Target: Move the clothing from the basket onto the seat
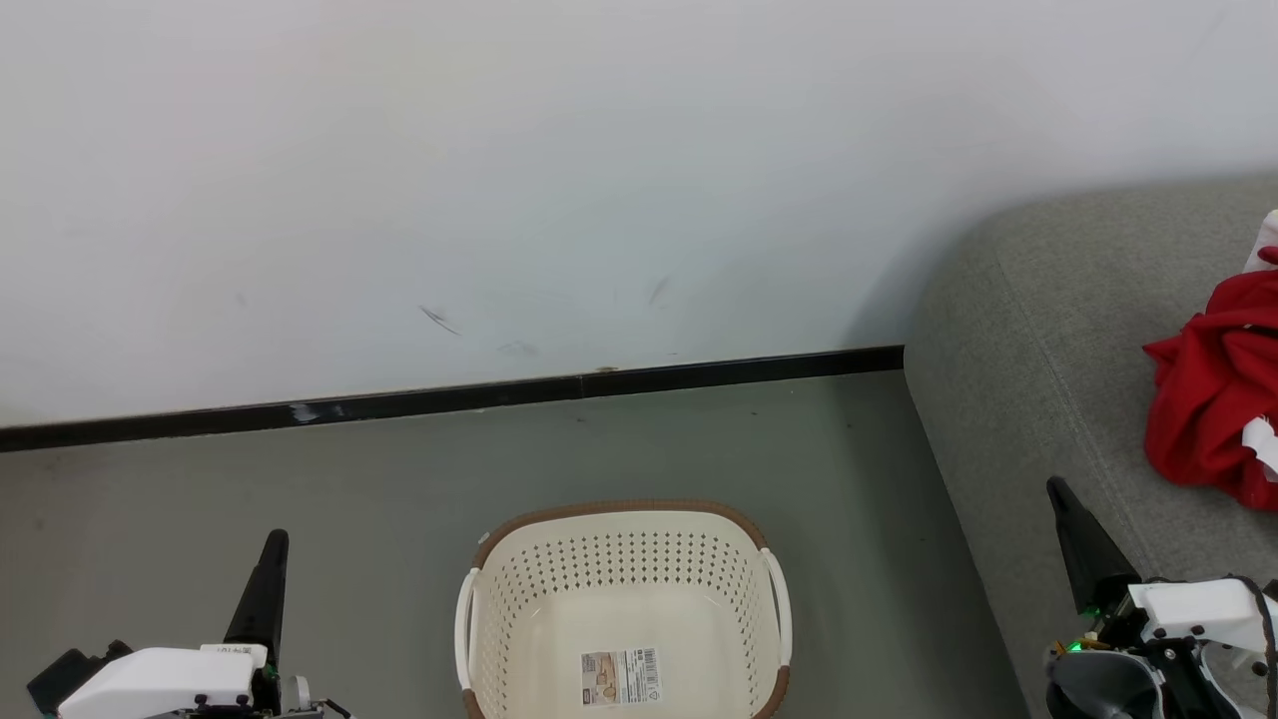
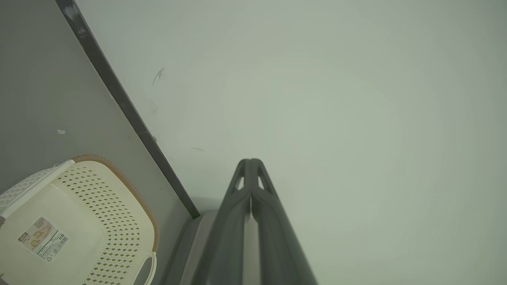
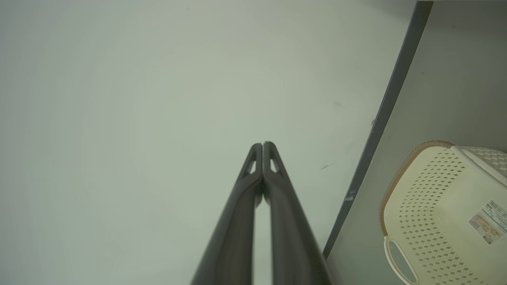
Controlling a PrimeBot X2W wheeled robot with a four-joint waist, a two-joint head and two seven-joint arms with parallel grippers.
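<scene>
The cream perforated basket [image 1: 624,609] stands on the floor at the bottom centre of the head view, empty, its barcode label showing on the bottom; both wrist views catch it too, basket [image 2: 83,221] and basket [image 3: 447,209]. Red clothing [image 1: 1213,399] with white trim lies crumpled on the grey seat [image 1: 1038,399] at the right edge. My left gripper [image 1: 272,554] points up at the lower left, shut and holding nothing, tips pressed together, left gripper [image 2: 250,163]. My right gripper [image 1: 1060,494] is at the lower right beside the seat's front, also shut and empty, right gripper [image 3: 262,145].
A pale wall [image 1: 499,180] with a black skirting board [image 1: 449,399] runs behind the basket. Grey floor [image 1: 250,479] lies open to the left of the basket and between it and the wall. The seat's rounded corner stands by the wall, well apart from the basket.
</scene>
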